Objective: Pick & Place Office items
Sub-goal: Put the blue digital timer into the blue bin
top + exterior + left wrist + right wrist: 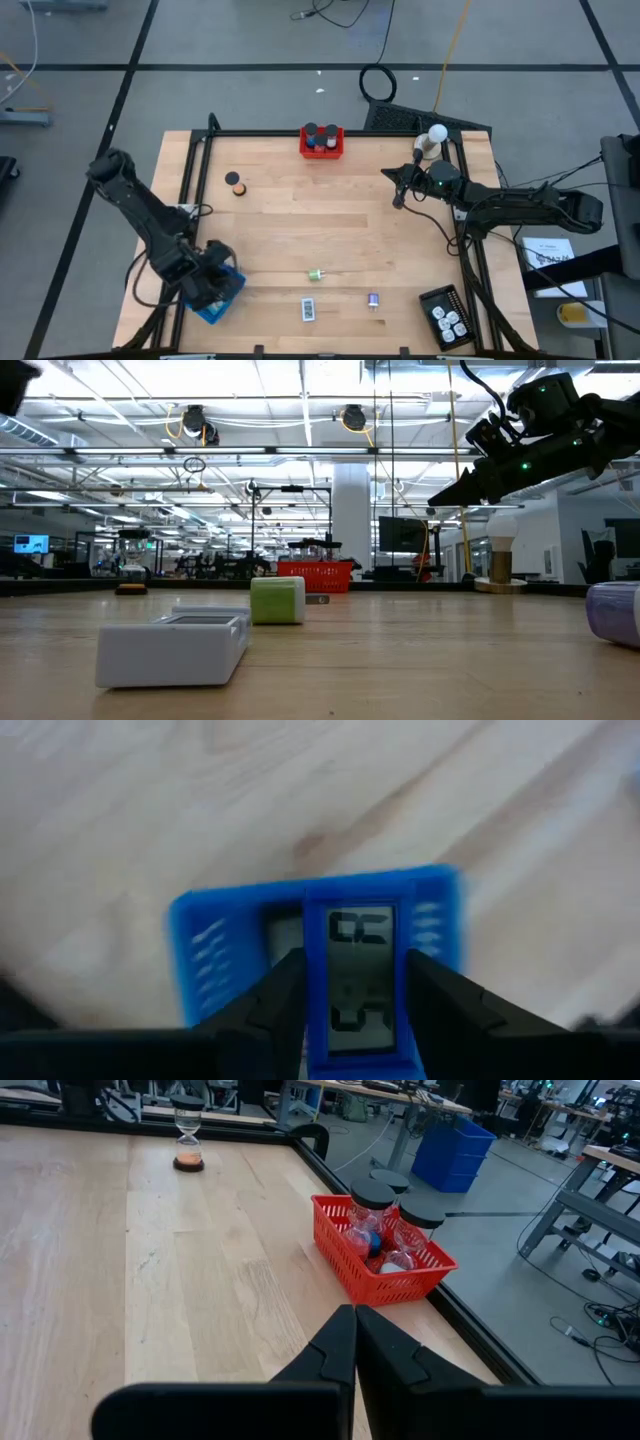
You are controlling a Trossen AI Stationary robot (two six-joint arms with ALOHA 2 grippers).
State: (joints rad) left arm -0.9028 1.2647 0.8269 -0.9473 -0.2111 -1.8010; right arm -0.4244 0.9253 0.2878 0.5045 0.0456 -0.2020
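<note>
One blue block (360, 985) sits between the fingers of your left hand (345, 1010), which grasps it by its two long sides; the wrist view shows a pale panel with dark digit-like marks on its face. It looks like rigid, light moulded plastic, so it should not flex, but the smooth flanks could slip, and holding it across the narrow width near mid-length, as now, is the sound choice. Directly beyond the block lies the blue tray (215, 955), with slotted walls, so the block hangs just above or at its opening; whether it touches the tray floor you cannot tell. From above, the left hand (205, 275) and the tray (228, 293) are at the near left corner of the counter (300, 215).

Other items wait loose on the counter: a green piece (315, 273), a white-labelled rectangle (309, 310) and a purple bit (373, 299), all well apart from the left hand. These too look small, stiff and light.

Your right hand (354, 1335) is clenched on nothing, raised above the counter's far right side, facing the red basket (385, 1275)
</note>
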